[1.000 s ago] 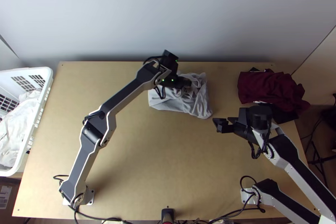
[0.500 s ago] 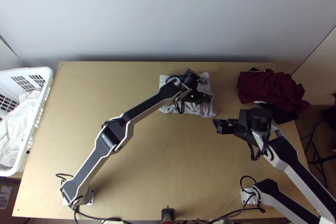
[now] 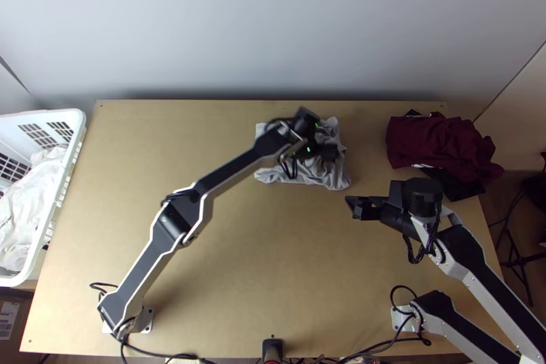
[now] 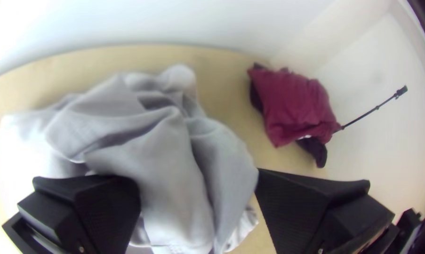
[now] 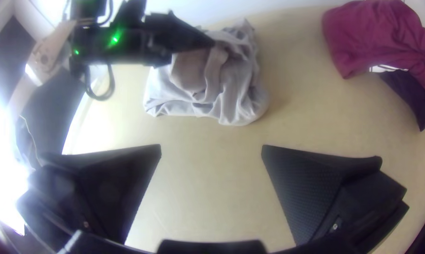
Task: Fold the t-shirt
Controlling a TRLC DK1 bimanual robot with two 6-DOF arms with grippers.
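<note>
The grey t-shirt (image 3: 310, 174) lies bunched and wrinkled near the table's back edge, right of the middle. Over its right part is my left gripper (image 3: 331, 153). In the left wrist view this gripper (image 4: 196, 183) is open, its fingers wide apart, with raised folds of the t-shirt (image 4: 160, 155) between them. My right gripper (image 3: 355, 207) stands open just off the shirt's near right corner. The right wrist view has the right gripper (image 5: 211, 148) with bare table between its fingers and the t-shirt (image 5: 240, 101) farther off.
A dark red garment (image 3: 433, 142) lies over black cloth (image 3: 464, 186) at the table's back right. At the left edge stands a white basket (image 3: 78, 133) with white cloth (image 3: 24, 217) inside. Bare wood (image 3: 273, 261) covers the near middle.
Over the last second my left gripper and the t-shirt have shifted to the right, with a slight drift back left in the latter half. The right arm has hardly moved.
</note>
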